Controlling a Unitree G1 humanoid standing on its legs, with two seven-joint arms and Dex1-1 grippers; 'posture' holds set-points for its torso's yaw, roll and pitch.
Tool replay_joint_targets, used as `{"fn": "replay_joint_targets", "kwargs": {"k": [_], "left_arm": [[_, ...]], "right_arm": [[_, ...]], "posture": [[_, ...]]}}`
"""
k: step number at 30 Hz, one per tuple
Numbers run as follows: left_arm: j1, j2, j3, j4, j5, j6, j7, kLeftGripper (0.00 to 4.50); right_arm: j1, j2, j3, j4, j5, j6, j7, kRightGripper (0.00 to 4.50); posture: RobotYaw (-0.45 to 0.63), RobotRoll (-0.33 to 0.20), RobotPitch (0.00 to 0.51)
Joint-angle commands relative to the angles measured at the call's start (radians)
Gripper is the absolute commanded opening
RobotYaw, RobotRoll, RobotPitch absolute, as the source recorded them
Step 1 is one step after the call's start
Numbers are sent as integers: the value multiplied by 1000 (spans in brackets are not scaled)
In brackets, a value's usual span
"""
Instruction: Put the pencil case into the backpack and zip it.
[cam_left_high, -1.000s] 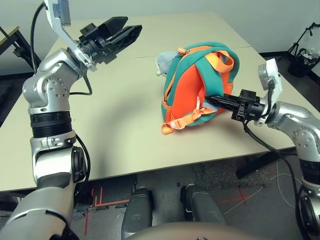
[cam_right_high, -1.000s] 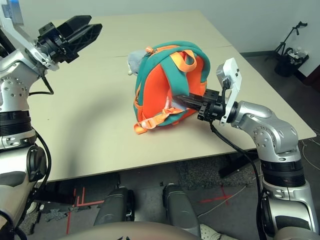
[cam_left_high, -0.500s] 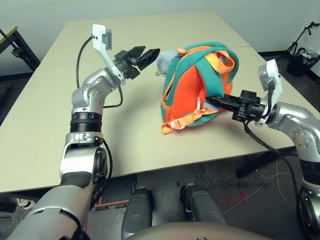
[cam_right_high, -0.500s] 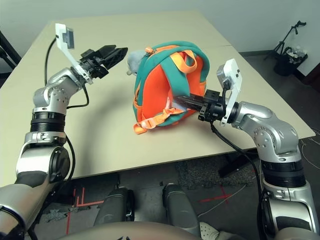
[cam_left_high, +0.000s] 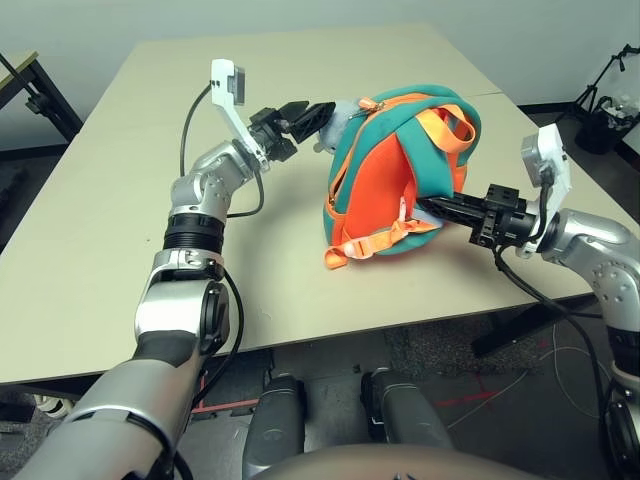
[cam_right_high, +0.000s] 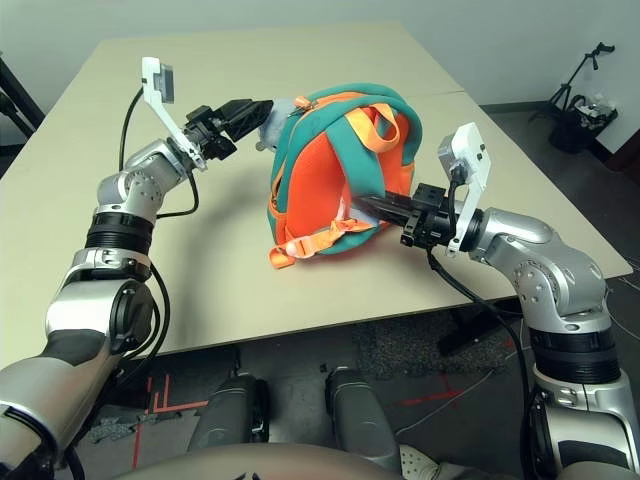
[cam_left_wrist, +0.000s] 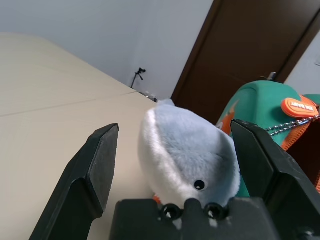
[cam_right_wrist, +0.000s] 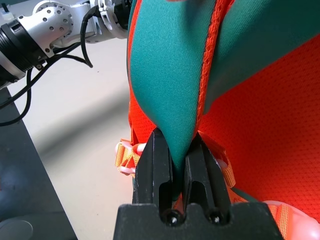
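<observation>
The teal and orange backpack (cam_left_high: 385, 175) stands on the table (cam_left_high: 120, 250), its orange back panel facing me. A grey-and-white plush animal (cam_left_wrist: 185, 155) hangs at its far left side. My left gripper (cam_left_high: 313, 113) is open, and its two fingers (cam_left_wrist: 90, 170) stand on either side of the plush without pressing it. My right gripper (cam_right_wrist: 177, 137) is shut on a teal strap (cam_right_wrist: 165, 75) at the backpack's right side, about midway up. The pencil case is out of view.
The beige table stretches wide to the left and front of the backpack. Its right edge lies just beyond my right forearm (cam_left_high: 585, 235). Dark stands and cables (cam_left_high: 605, 100) are on the floor to the right.
My left arm has swung from high at the near left forward and right to the backpack's plush, still open. The right gripper has kept its grip on the strap.
</observation>
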Motion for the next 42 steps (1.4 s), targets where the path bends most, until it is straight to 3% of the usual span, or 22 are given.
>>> {"fn": "replay_joint_targets", "kwargs": {"k": [1,4,9,13,27,42], "left_arm": [[-12,-23,-7,30,15,-4,-14,4298],[-17,-32,1,43,11,-3,-21,3571],[-5,-30,-1,9,6,17,-31,1530],[14,-12,6,-53,-7,44,-33,303],[214,90,21,-534,-99,291,38,289],[419,133,2,-685,-142,394,99,289]], "right_arm": [[4,-11,-9,-14,2,9,-5,0],[0,-11,-7,-11,1,8,-4,0],[-3,-8,-4,-10,0,7,-7,0],[-12,-3,4,-6,-2,6,-6,0],[-65,22,44,55,-30,-10,4,0],[-87,44,51,78,-56,-12,24,0]], "posture": [[-210,0,54],[-210,0,57],[-203,0,57],[-190,0,58],[-137,0,66],[-116,0,74]]}}
